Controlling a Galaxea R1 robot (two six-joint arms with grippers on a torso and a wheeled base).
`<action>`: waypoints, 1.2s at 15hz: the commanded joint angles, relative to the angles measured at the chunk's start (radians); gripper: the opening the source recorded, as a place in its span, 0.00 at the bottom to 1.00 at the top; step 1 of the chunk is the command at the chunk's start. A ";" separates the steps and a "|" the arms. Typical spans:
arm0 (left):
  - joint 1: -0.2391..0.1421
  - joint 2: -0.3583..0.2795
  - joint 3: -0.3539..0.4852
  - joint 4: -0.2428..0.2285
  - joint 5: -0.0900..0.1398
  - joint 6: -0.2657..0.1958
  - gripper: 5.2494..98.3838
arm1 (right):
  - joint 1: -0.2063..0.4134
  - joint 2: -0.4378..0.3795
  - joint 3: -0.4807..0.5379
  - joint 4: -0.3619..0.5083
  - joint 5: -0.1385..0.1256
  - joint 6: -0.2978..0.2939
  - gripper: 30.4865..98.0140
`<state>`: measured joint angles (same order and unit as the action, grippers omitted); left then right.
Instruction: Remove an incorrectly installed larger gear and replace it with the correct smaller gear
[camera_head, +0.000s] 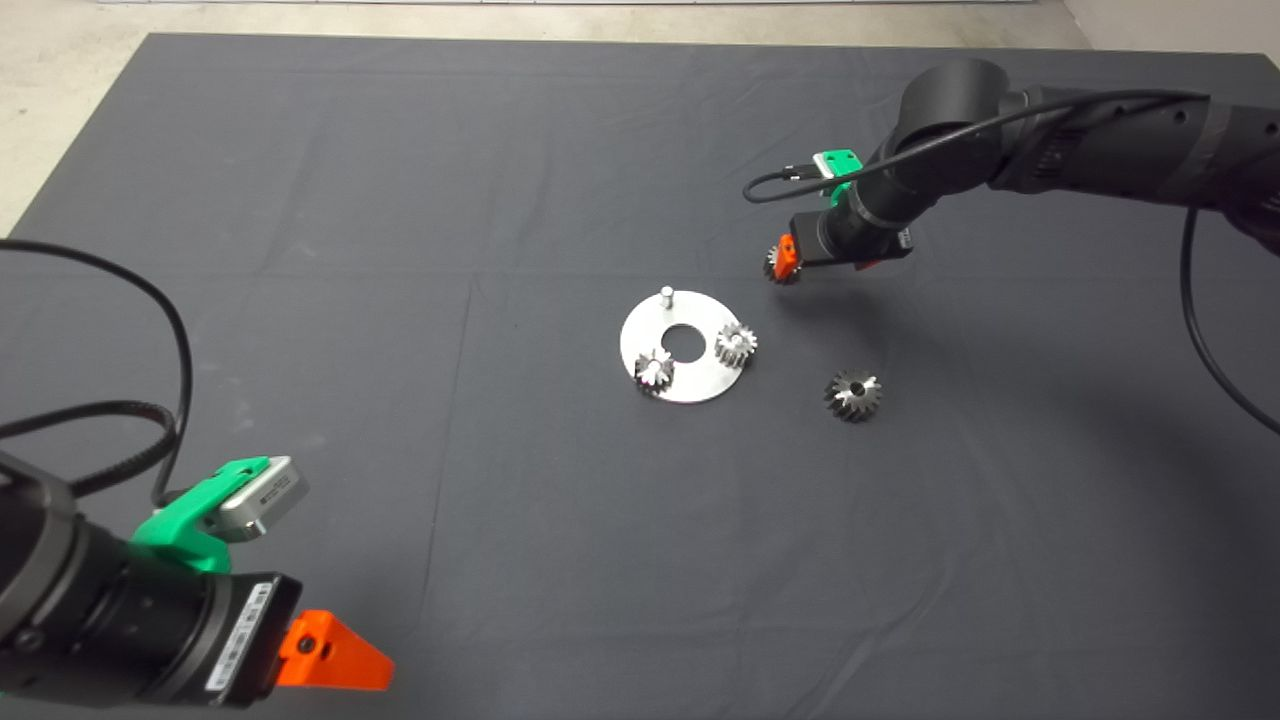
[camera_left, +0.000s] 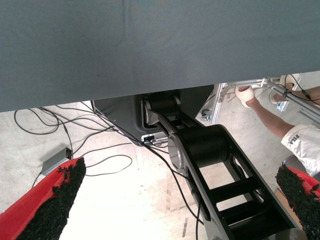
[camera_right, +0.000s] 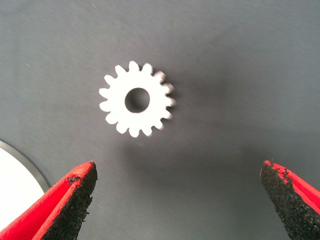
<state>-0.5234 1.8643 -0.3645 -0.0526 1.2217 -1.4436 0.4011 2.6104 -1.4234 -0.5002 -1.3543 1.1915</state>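
Note:
The smaller gear (camera_right: 136, 99) lies flat on the dark mat, just beyond the round silver plate (camera_head: 700, 380); in the head view it (camera_head: 774, 266) peeks out beside a red finger. My right gripper (camera_right: 180, 180) hovers over it, open wide, with one finger to each side and no contact; it is also in the head view (camera_head: 785, 262). The larger gear (camera_head: 853, 393) lies on the mat to the right of the plate. My left gripper (camera_head: 335, 655) is parked at the lower left, open and empty.
Two bright small gears (camera_head: 653, 370) (camera_head: 736, 343) sit on the plate, and a bare pin (camera_head: 666, 294) stands at its far edge. The plate's rim (camera_right: 15, 185) shows near my right gripper. The left wrist view shows floor cables and a person's arm (camera_left: 265, 115).

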 joint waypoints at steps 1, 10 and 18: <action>0.002 -0.001 0.012 0.000 -0.002 0.000 1.00 | 0.022 0.006 -0.027 0.028 0.035 -0.005 0.84; 0.002 -0.001 0.012 0.000 -0.002 0.000 1.00 | 0.007 0.007 -0.029 0.086 0.035 -0.210 0.84; 0.005 -0.001 0.012 0.000 -0.001 0.000 1.00 | -0.022 0.007 -0.064 0.098 0.095 -0.280 0.84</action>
<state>-0.5185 1.8643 -0.3645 -0.0523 1.2213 -1.4440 0.3655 2.6151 -1.4768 -0.4281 -1.3073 0.9198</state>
